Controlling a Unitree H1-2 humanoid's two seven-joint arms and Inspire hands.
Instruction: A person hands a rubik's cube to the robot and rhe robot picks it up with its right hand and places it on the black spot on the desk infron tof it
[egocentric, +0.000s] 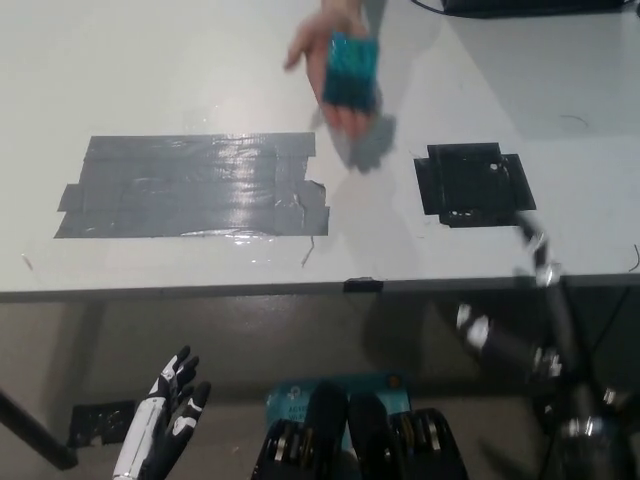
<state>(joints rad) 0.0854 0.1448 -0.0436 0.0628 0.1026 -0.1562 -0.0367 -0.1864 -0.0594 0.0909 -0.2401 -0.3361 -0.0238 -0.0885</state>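
Left hand (165, 415) hangs released below the white desk (150, 70) edge, fingers spread. Grey tape patch (195, 185) lies left; a person's hand (335, 60) holds the blurred rubik's cube (352, 72) above centre; black spot (472, 184) lies right. Right hand (530, 300) is blurred; it is open and empty.

A blurred teal-blue cube (351, 68) in a person's hand (330, 45), far centre. White desk (150, 70) with a shiny grey tape patch (195, 186) left and a black square spot (472, 184) right.
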